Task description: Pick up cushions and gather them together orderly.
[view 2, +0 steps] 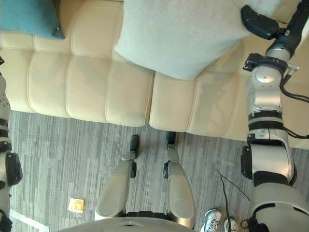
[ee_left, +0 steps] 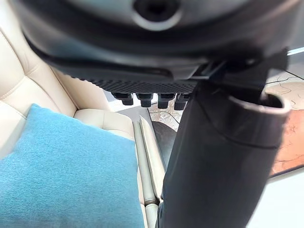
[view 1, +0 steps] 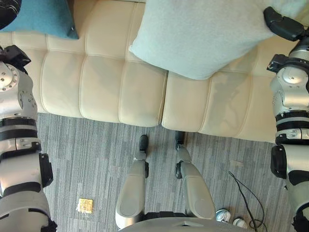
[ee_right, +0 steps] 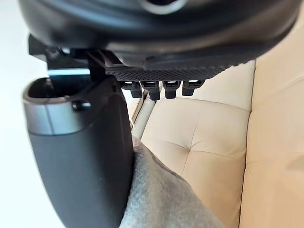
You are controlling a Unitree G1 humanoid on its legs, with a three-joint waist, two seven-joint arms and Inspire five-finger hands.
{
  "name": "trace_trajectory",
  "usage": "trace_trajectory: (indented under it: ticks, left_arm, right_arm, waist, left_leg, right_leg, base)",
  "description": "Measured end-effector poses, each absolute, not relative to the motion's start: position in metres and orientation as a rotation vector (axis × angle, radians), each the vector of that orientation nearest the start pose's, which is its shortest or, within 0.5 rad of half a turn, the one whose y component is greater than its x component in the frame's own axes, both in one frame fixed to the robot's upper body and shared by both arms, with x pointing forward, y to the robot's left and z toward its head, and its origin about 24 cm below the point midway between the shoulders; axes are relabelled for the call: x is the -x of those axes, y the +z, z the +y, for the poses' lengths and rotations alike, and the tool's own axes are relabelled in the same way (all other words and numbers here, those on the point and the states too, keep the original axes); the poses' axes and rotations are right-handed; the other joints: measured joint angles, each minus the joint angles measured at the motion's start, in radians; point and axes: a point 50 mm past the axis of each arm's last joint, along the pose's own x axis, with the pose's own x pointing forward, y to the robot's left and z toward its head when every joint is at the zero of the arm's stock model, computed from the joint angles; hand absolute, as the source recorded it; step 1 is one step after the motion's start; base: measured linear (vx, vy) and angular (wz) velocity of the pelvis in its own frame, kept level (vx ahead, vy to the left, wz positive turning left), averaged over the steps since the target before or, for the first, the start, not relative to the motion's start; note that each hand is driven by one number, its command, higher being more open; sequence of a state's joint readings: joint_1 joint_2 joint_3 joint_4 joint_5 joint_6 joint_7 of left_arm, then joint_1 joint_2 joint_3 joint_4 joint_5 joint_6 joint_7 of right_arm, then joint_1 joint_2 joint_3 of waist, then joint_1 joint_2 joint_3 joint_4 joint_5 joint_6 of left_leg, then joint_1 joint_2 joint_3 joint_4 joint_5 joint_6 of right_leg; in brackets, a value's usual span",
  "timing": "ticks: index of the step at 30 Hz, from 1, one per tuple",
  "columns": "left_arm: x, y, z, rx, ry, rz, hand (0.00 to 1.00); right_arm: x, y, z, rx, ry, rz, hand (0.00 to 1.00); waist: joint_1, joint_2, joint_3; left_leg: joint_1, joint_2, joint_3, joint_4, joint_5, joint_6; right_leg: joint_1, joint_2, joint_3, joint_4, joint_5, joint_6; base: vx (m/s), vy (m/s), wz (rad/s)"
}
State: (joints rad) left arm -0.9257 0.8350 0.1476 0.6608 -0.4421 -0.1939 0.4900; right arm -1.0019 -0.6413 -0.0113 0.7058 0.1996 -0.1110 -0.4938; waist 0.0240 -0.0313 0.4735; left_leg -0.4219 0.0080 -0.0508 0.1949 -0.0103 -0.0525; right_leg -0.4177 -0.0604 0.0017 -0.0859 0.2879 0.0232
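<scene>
Cream tufted leather sofa (view 1: 101,87) seen from above, its seat in two padded sections that meet at a seam near the middle; in front of it a grey striped carpet (view 1: 87,154) bearing a small yellow square object (view 1: 85,205) to the robot's left and a pair of pale sneakers (view 2: 212,221) to its right. Pale grey cushion (view 1: 203,34) over the right seat section and across the seam, raised enough to cast a shadow on the leather; it sits skewed, one corner pointing toward the sofa's front edge, its long axis running roughly across the sofa from left to right. Right hand (view 1: 282,23) at the cushion's far right corner, closed on it: in the right wrist view the thumb (ee_right: 80,156) presses against the grey fabric, which runs in under the palm. Teal cushion (view 1: 43,17) at the back left of the seat, well apart from the pale one, one corner pointing toward the seat's middle. Left hand (view 1: 8,10) above the teal cushion's far left part, fingers loosely extended, thumb apart, nothing held
</scene>
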Motion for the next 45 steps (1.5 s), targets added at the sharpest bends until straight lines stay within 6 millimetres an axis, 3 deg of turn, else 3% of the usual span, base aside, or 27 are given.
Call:
trace_trajectory:
  ticks: [6,13,18,23,26,33,36,45]
  left_arm:
    - [-0.311,0.291,0.357,0.016,0.776,-0.699,1.00]
    - [-0.318,0.276,0.345,0.084,0.701,-0.683,1.00]
    - [-0.329,0.242,0.322,0.119,0.608,-0.606,1.00]
    - [-0.330,0.205,0.292,0.128,0.479,-0.528,1.00]
    - [-0.323,0.168,0.272,0.187,0.432,-0.457,1.00]
    - [-0.307,0.089,0.232,0.324,0.415,-0.226,1.00]
    - [-0.300,0.075,0.225,0.342,0.410,-0.185,1.00]
    - [-0.271,0.040,0.231,0.331,0.432,-0.082,1.00]
  right_arm:
    - [-0.358,0.259,-0.311,0.080,-0.729,-0.494,1.00]
    - [-0.357,0.256,-0.316,-0.029,-0.733,-0.482,1.00]
    - [-0.361,0.261,-0.308,-0.005,-0.683,-0.491,1.00]
    - [-0.372,0.281,-0.281,0.068,-0.561,-0.533,1.00]
    - [-0.374,0.295,-0.269,0.088,-0.517,-0.570,1.00]
    - [-0.373,0.326,-0.265,0.041,-0.542,-0.636,1.00]
    - [-0.369,0.337,-0.268,-0.005,-0.584,-0.668,1.00]
    - [-0.341,0.349,-0.317,-0.326,-0.836,-0.746,1.00]
  waist:
    - [0.018,0.000,0.000]
    - [0.023,0.001,-0.001]
    - [0.024,0.001,-0.001]
    - [0.024,0.002,-0.001]
    - [0.032,0.005,-0.003]
    - [0.075,0.021,-0.003]
    - [0.082,0.029,-0.005]
    - [0.093,0.030,-0.005]
  left_leg:
    - [0.000,-0.009,-0.011,-0.010,0.009,0.004]
    - [0.000,-0.014,-0.013,-0.016,0.014,0.008]
    - [0.000,-0.014,-0.015,-0.017,0.015,0.007]
    - [0.000,-0.013,-0.017,-0.016,0.015,0.007]
    - [-0.002,-0.012,-0.026,-0.015,0.016,0.006]
    - [-0.006,-0.010,-0.044,-0.018,0.024,0.001]
    - [-0.006,-0.010,-0.063,-0.028,0.033,-0.002]
    - [0.002,-0.011,-0.091,-0.069,0.059,-0.006]
  right_leg:
    - [0.000,-0.009,-0.009,0.000,0.000,0.000]
    - [0.000,-0.014,-0.010,0.000,0.000,0.001]
    - [0.000,-0.014,-0.013,0.000,0.001,0.002]
    - [0.002,-0.013,-0.016,0.000,0.002,0.003]
    - [0.005,-0.013,-0.023,0.000,0.002,0.003]
    - [0.006,-0.011,-0.039,0.000,0.001,0.002]
    - [0.010,-0.011,-0.058,0.000,-0.002,-0.001]
    - [0.011,-0.013,-0.082,0.000,-0.009,-0.002]
  base:
    - [0.06,0.063,0.06]
    - [0.07,0.064,0.02]
    - [0.07,0.054,0.01]
    - [0.06,0.056,0.01]
    - [0.08,0.064,0.06]
    - [0.06,0.050,0.07]
    - [0.06,0.034,0.19]
    - [0.06,0.028,0.09]
